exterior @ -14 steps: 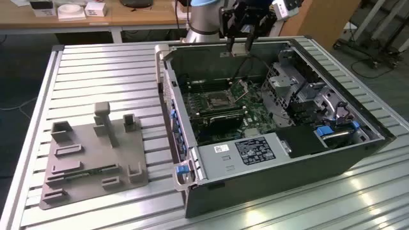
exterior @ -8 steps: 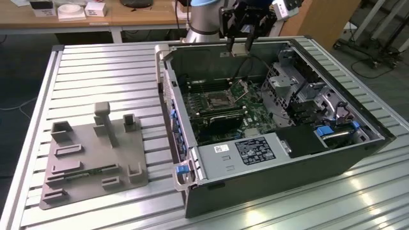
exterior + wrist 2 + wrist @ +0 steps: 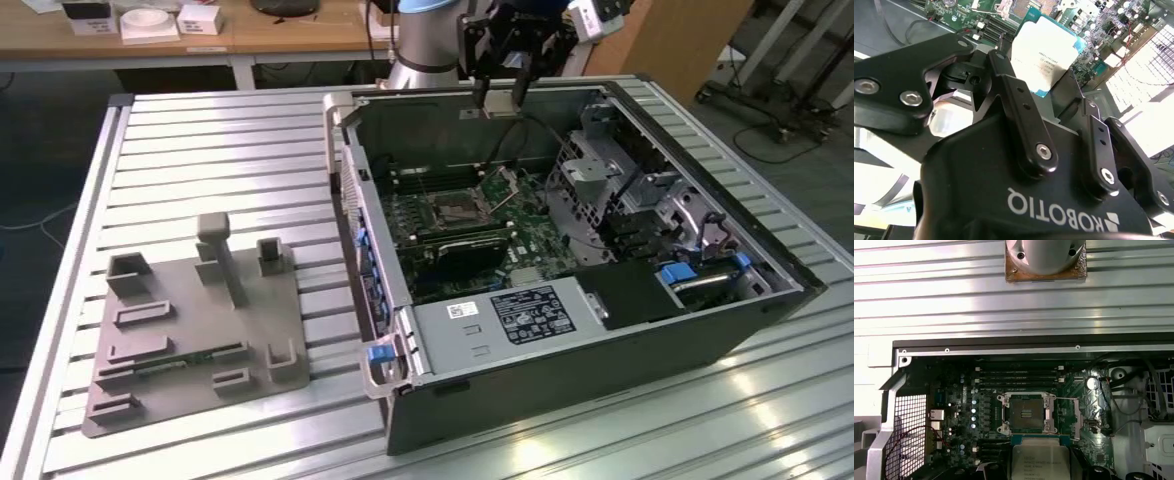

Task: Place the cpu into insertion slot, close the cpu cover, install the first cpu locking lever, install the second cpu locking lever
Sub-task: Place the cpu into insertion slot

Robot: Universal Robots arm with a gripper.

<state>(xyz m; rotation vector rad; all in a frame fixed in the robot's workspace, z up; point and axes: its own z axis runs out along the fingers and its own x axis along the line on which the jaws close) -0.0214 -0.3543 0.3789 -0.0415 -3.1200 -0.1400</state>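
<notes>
My gripper (image 3: 501,97) hangs above the far wall of the open computer case (image 3: 747,330), shut on the cpu (image 3: 501,104). In the second wrist view the cpu (image 3: 1046,52) is a silvery square chip with a blue-green edge, clamped between the two black fingers (image 3: 1021,100). The insertion slot (image 3: 457,208) lies on the green board well below the gripper and nearer the camera, its dark centre uncovered. In the first wrist view the cpu (image 3: 1040,462) appears lower in the frame than the insertion slot (image 3: 1026,413). The cpu cover (image 3: 507,184) seems to stand raised at the slot's side.
A grey box with a black label (image 3: 514,315) fills the case's near end, and a metal drive cage (image 3: 627,180) stands at the exterior view's right. Long memory slots (image 3: 1019,375) run beside the socket. A grey fixture plate (image 3: 200,320) lies on the slatted table (image 3: 214,150).
</notes>
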